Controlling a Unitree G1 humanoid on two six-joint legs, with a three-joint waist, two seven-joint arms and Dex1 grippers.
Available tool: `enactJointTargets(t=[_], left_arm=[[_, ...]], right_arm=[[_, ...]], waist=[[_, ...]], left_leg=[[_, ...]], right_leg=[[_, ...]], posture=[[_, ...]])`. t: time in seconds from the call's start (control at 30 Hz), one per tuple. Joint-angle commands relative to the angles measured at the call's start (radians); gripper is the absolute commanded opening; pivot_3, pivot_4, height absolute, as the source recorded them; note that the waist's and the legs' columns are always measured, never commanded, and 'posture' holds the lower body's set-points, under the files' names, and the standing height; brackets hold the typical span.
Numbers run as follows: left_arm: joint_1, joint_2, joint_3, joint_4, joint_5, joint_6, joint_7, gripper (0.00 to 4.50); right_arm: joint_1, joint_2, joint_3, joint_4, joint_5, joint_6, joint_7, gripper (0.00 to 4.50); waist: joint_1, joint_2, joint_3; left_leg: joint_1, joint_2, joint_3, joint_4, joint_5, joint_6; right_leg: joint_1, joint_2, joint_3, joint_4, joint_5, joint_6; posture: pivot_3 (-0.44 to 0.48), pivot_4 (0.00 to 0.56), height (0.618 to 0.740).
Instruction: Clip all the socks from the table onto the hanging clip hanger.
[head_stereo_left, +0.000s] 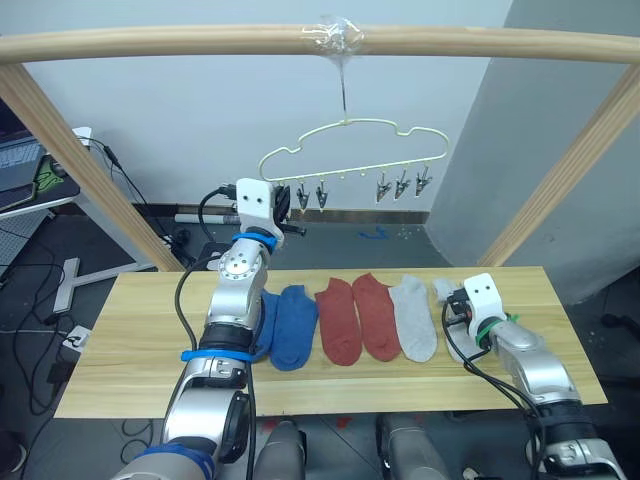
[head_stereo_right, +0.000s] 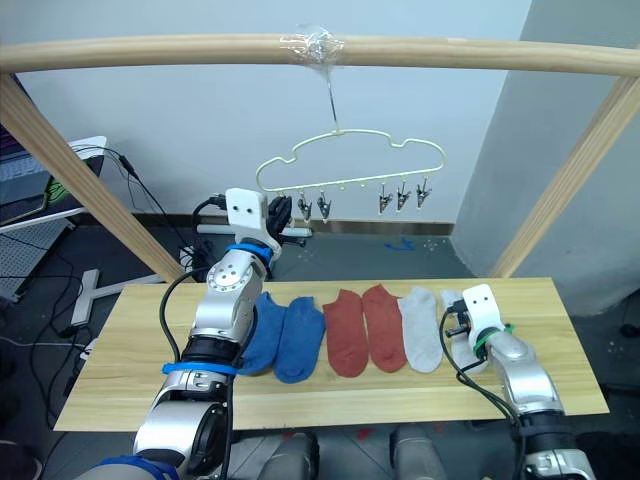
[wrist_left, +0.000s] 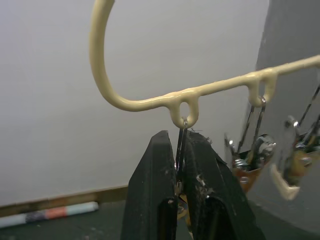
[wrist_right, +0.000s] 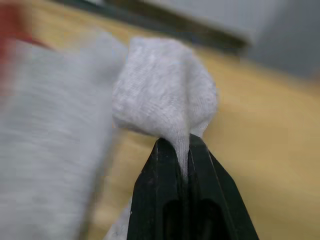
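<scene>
Right gripper (wrist_right: 182, 150) pinches a bunched light grey sock (wrist_right: 165, 100) low over the table (head_stereo_left: 130, 330), near its right end. Beside it lie one grey sock (head_stereo_left: 413, 315), two rust-red socks (head_stereo_left: 357, 318), two blue socks (head_stereo_left: 290, 325). Farther back, left gripper (wrist_left: 180, 150) clamps the leftmost clip (wrist_left: 180, 145) of the clip hanger (head_stereo_left: 350, 145) hung from the wooden pole (head_stereo_left: 150, 43).

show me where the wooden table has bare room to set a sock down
Bare planks lie on the light wooden table left of the blue socks, and at its right end beyond the right gripper. Crowded: the middle row of blue, rust-red socks and grey sock.
</scene>
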Motion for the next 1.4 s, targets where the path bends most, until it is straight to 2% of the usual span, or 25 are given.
enactJointTargets(t=[0.03,0.1,0.17,0.23,0.3,0.4,0.5,0.8,1.4], left_arm=[[0.003,0.008,0.059,-0.074,-0.144,0.183,-0.064,0.0],[-0.003,0.004,0.116,-0.111,-0.269,0.332,-0.08,0.0],[-0.002,0.009,0.145,-0.141,-0.335,0.421,-0.084,0.0],[-0.001,0.013,0.175,-0.167,-0.408,0.516,-0.089,0.0],[-0.005,0.008,0.254,-0.177,-0.555,0.654,-0.081,0.0],[0.015,0.011,0.303,-0.205,-0.666,0.769,-0.079,0.0],[0.022,0.002,0.338,-0.232,-0.743,0.823,-0.048,0.0],[0.049,-0.005,0.321,-0.304,-0.795,0.867,-0.03,0.0],[0.062,0.008,0.295,-0.316,-0.787,0.853,-0.064,0.0]], right_arm=[[-0.03,0.001,0.097,-0.176,-0.018,-0.035,0.083,0.02],[-0.059,0.002,0.16,-0.203,-0.059,-0.06,0.105,0.02],[-0.079,0.013,0.185,-0.21,-0.074,-0.066,0.107,0.02],[-0.105,0.049,0.193,-0.206,-0.076,-0.05,0.085,0.02],[-0.155,0.133,0.225,-0.184,-0.076,-0.036,0.067,0.02],[-0.222,0.223,0.259,-0.111,-0.095,-0.052,0.05,0.02],[-0.264,0.251,0.277,-0.046,-0.118,-0.089,0.05,0.02],[-0.334,0.323,0.263,0.008,-0.111,-0.107,0.047,0.02],[-0.34,0.338,0.258,-0.024,-0.121,-0.099,0.044,0.02]], waist=[[-0.005,0.0,0.0],[-0.004,0.0,0.0],[-0.001,-0.001,0.0],[0.002,-0.001,0.0],[0.001,-0.001,0.0],[-0.002,-0.001,0.0],[0.005,-0.001,0.0],[0.026,-0.002,0.0],[0.028,-0.002,0.0]], left_leg=[[0.0,0.001,0.0,0.0,0.0,0.0],[0.0,0.001,-0.001,0.0,0.0,0.0],[0.0,0.0,-0.001,0.0,0.0,0.0],[0.0,0.0,-0.001,0.0,0.0,0.0],[0.0,0.0,-0.001,0.0,0.0,0.0],[0.001,0.001,-0.001,0.0,0.0,0.0],[0.001,0.001,-0.002,0.0,0.0,0.0],[-0.001,0.0,-0.002,0.0,0.001,-0.002],[-0.001,0.0,-0.002,0.0,0.001,-0.002]], right_leg=[[0.0,0.001,0.0,0.0,0.0,0.0],[0.0,0.001,-0.001,0.0,0.0,0.0],[0.001,0.0,-0.001,0.0,0.0,0.0],[0.001,0.0,0.0,0.0,0.0,0.0],[0.001,0.0,-0.001,0.0,0.0,0.0],[0.0,0.001,-0.001,0.001,0.0,0.0],[0.0,0.001,-0.001,0.001,0.0,-0.001],[-0.001,0.0,-0.001,0.0,0.0,-0.001],[-0.001,0.0,-0.001,0.0,0.0,-0.001]], posture=[[0.013,0.202,0.74],[0.017,0.196,0.74],[0.017,0.196,0.74],[0.03,0.19,0.74],[0.036,0.187,0.74],[0.041,0.181,0.74],[0.05,0.176,0.74],[0.062,0.168,0.74],[0.062,0.168,0.74]])
